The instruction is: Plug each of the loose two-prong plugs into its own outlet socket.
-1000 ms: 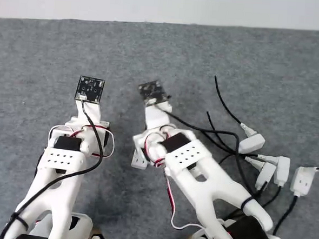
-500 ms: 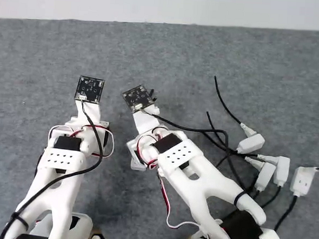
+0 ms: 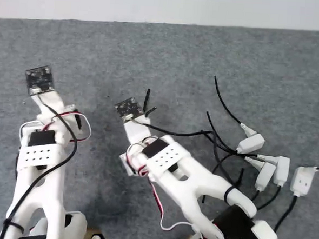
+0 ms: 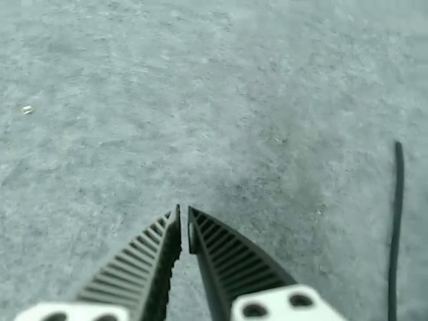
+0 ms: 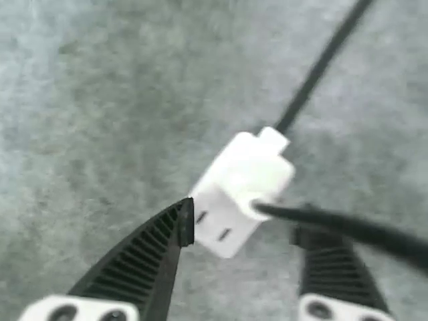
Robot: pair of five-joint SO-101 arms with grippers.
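Note:
A white outlet socket [image 5: 244,177] with two slots lies on the grey carpet, and its black cord [image 5: 321,63] leads away from it. My right gripper [image 5: 242,219] is open around the socket, with one ribbed fingertip [image 5: 186,212] at the socket's corner. Another black cable [image 5: 348,231] crosses in front of the other finger. My left gripper [image 4: 184,212] is shut and empty over bare carpet, with a thin black cord [image 4: 396,221] off to one side. In the high view the left arm [image 3: 38,150] is at the left and the right arm [image 3: 167,163] in the middle.
Several white plug and socket pieces [image 3: 252,142] [image 3: 281,169] [image 3: 303,180] lie at the right with tangled black cords [image 3: 225,104]. A short black cord end [image 3: 146,97] sticks out beside the right wrist camera. The carpet's far edge meets a pale wall.
The left arm has swung well to the left. The right arm has also turned leftward in steps, away from the plug cluster.

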